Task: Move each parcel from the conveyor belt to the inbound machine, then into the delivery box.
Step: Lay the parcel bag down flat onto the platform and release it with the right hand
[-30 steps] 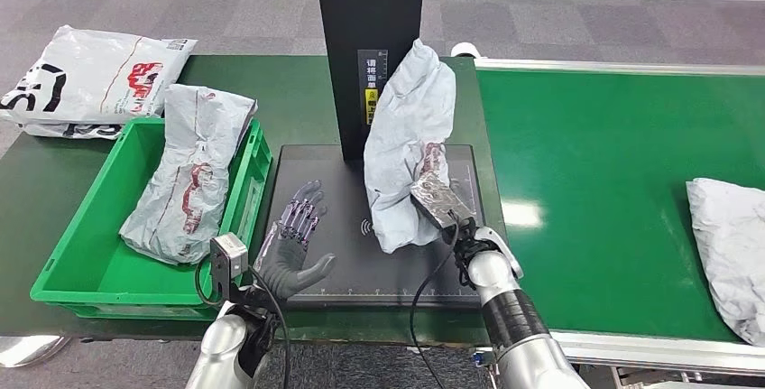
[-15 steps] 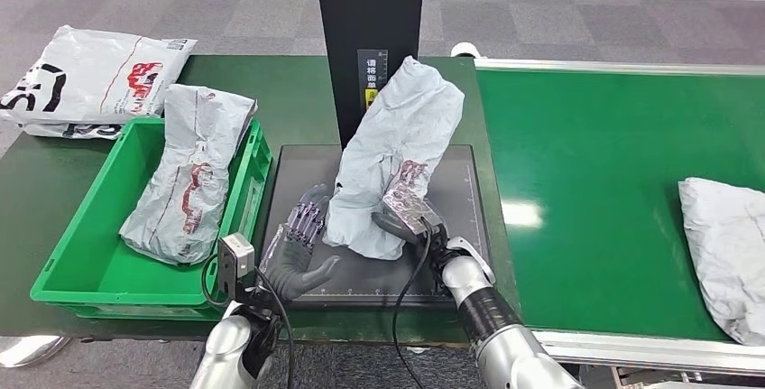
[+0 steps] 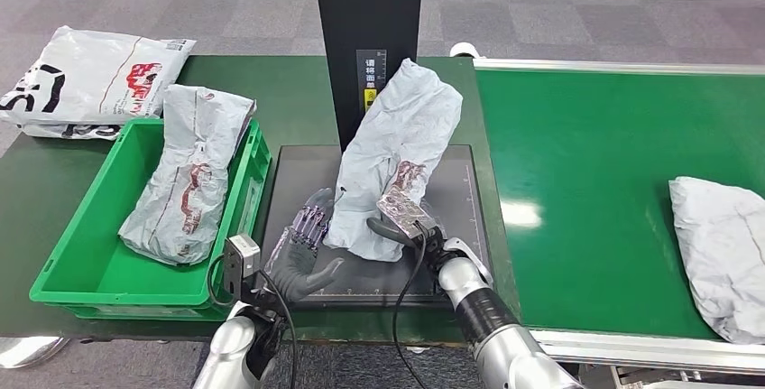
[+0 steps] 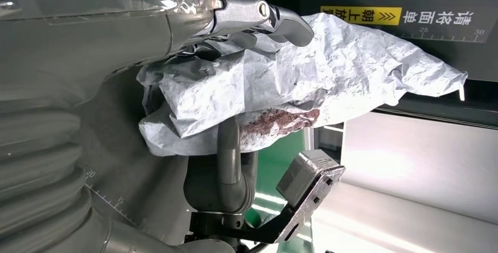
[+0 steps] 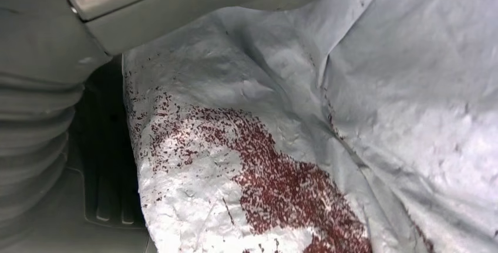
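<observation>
A crumpled grey parcel (image 3: 397, 150) with a red print leans tilted against the black post of the inbound machine (image 3: 365, 10), its lower end over the black scan plate (image 3: 298, 168). My right hand (image 3: 404, 225) is open at that lower end, thumb across the front. My left hand (image 3: 302, 249) lies palm up on the plate with fingers apart, touching the parcel's lower left edge. In the left wrist view the left hand's fingers (image 4: 258, 17) rest against the parcel (image 4: 329, 83), with my right hand (image 4: 226, 176) beneath it. The right wrist view is close on the parcel (image 5: 293, 147).
A green delivery box (image 3: 54, 272) at the left holds one grey parcel (image 3: 189, 172). A white parcel (image 3: 86, 73) lies on the table behind it. Another grey parcel (image 3: 722, 245) rides the green conveyor belt (image 3: 586, 181) at the right.
My right hand moved left and lower, tipping the parcel from upright to leaning right. My left hand stayed nearly still as the parcel came to it. The parcel on the belt travelled left.
</observation>
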